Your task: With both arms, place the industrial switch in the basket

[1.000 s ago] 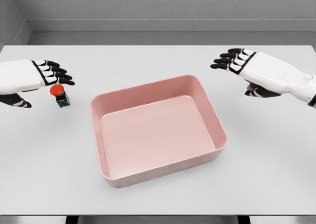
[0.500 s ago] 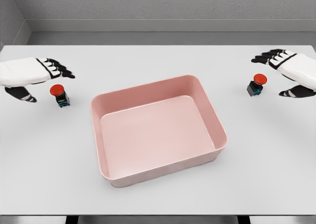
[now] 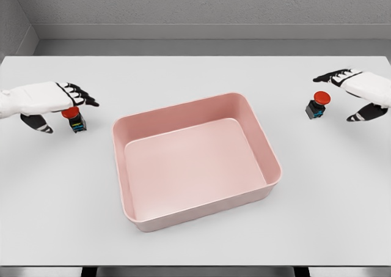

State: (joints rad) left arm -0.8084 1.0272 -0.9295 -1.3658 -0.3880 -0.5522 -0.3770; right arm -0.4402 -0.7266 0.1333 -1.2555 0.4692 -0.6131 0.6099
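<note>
Red-capped and upright, each industrial switch stands on the white counter (image 3: 195, 240), cap up, long axis vertical. The left switch (image 3: 74, 119) sits left of the pink basket (image 3: 253, 115), the right switch (image 3: 317, 104) well off to its right. Over the last half second the left hand (image 3: 54, 99) has dropped onto its switch, fingers extended above the cap, thumb beside it, not yet closed. The right hand (image 3: 357, 93) has edged down, open beside its switch. Both grasps seem imminent.
</note>
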